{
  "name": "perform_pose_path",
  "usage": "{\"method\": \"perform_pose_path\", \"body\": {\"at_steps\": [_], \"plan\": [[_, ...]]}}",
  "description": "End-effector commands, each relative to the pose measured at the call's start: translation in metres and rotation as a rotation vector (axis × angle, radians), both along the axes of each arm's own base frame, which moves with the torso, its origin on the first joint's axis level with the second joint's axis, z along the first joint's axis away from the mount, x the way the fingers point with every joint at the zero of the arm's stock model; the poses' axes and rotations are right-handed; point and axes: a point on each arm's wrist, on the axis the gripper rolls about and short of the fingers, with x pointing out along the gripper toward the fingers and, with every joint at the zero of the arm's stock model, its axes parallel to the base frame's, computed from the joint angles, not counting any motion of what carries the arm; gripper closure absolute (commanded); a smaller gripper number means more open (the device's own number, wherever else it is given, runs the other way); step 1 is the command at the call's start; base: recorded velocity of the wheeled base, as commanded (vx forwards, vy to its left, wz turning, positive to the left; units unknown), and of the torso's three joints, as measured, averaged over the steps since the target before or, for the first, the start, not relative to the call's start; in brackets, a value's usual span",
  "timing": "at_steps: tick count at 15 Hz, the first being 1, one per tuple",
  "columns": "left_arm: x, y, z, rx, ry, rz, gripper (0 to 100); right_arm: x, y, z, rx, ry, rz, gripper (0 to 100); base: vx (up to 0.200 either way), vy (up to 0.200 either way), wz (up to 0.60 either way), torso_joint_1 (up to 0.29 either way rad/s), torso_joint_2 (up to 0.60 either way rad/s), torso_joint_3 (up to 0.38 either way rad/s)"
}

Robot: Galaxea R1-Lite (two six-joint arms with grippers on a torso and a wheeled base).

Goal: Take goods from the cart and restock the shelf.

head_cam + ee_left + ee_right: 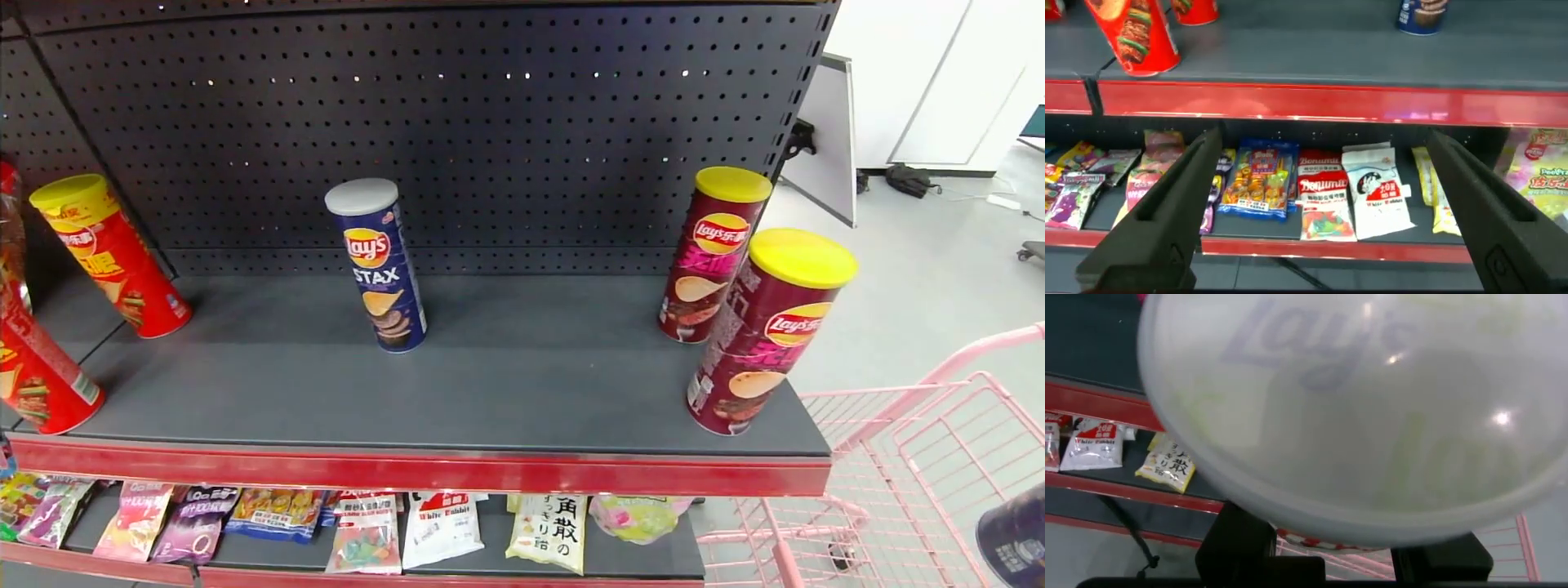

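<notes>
The left tool [1323,139] gapes wide before the red-edged, matte metal shelf [506,384]. The right tool [1339,559] clasps a round can [1355,408] capped in translucent plastic.

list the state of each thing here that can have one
blue chip can, upright, lid on
rear maroon chip can, upright, lid on
front maroon chip can, upright, lid on
rear red chip can, upright, lid on
front red chip can, upright
left hand, open, empty
right hand, shut on clear-lidded chip can
</notes>
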Motion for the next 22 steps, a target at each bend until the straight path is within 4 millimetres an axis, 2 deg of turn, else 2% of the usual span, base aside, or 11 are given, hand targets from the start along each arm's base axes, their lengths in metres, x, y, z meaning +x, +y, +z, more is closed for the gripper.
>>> {"method": "perform_pose_path", "body": {"at_steps": [1,2,14,18,22], "plan": [[0.000,0.000,0.000,0.001,0.000,0.001,0,-0.019,-0.003,-0.015,0.018,-0.056,0.026,100,0.000,0.000,0.00,0.000,0.00,0.000],[0.000,0.000,0.000,0.001,0.001,0.001,0,-0.021,-0.004,-0.015,0.032,-0.066,0.024,100,0.000,0.000,0.00,0.000,0.00,0.000],[0.000,0.000,0.000,0.001,0.000,0.000,0,-0.028,-0.005,-0.022,0.047,-0.083,0.013,100,0.000,0.200,0.00,0.003,0.00,0.004],[0.000,0.000,0.000,0.001,0.000,0.001,0,-0.029,-0.004,-0.023,0.059,-0.087,0.069,100,0.000,0.200,0.00,0.001,0.00,0.000],[0.000,0.000,0.000,0.001,0.000,0.001,0,-0.032,-0.004,-0.023,0.065,-0.100,0.095,100,0.000,0.000,0.00,0.000,0.00,0.000]]}}
